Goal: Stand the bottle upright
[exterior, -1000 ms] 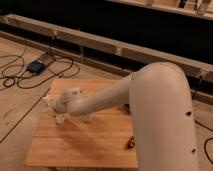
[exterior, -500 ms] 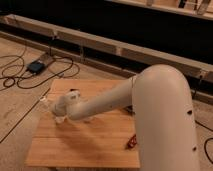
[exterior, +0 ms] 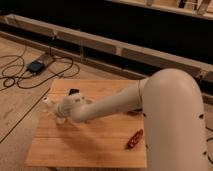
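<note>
The small white shape by the left edge of the wooden table (exterior: 100, 145), just past the tip of my arm, is part of my gripper. I cannot tell whether the bottle stands or leans. My gripper (exterior: 56, 112) is low over the table's left side, at the end of the white arm reaching in from the right. Whether it touches the bottle is unclear, and the bottle may be hidden behind it.
A small red-brown wrapped item (exterior: 135, 139) lies near the table's front right. My bulky white arm (exterior: 170, 110) covers the table's right side. On the floor to the left are black cables and a dark box (exterior: 36, 66). A dark rail wall runs behind.
The gripper has shifted slightly right and toward the table's front, sinking a little. Its white tip has stayed near the left edge.
</note>
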Controlling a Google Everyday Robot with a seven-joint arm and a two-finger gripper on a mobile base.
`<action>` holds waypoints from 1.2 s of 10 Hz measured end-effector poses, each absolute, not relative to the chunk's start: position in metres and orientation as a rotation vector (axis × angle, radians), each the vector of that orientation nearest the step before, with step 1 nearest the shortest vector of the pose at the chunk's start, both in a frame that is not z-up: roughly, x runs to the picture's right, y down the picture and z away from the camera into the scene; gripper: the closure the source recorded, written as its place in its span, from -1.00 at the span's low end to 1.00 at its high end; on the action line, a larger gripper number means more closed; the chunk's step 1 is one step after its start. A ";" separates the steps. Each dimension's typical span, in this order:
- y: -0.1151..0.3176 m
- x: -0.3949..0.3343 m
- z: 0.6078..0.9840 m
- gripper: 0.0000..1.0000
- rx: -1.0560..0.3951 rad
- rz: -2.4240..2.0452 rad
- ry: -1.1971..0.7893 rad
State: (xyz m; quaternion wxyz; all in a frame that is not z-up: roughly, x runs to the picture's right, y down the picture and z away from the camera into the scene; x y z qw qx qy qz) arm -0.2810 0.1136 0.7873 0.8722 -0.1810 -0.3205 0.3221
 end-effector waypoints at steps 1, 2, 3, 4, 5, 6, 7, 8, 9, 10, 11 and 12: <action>0.112 -0.280 0.786 0.52 -0.375 0.678 -0.680; 0.112 -0.278 0.785 0.43 -0.372 0.681 -0.689; 0.113 -0.276 0.784 0.20 -0.370 0.685 -0.697; 0.113 -0.274 0.785 0.01 -0.369 0.689 -0.701; 0.114 -0.273 0.785 -0.15 -0.369 0.692 -0.704; 0.116 -0.273 0.786 -0.36 -0.372 0.694 -0.708; 0.117 -0.272 0.787 -0.55 -0.374 0.698 -0.711; 0.118 -0.271 0.787 -0.60 -0.374 0.700 -0.712; 0.119 -0.270 0.788 -0.60 -0.375 0.702 -0.713; 0.120 -0.269 0.789 -0.60 -0.375 0.702 -0.710; 0.122 -0.268 0.790 -0.60 -0.376 0.702 -0.707; 0.123 -0.269 0.790 -0.60 -0.377 0.702 -0.707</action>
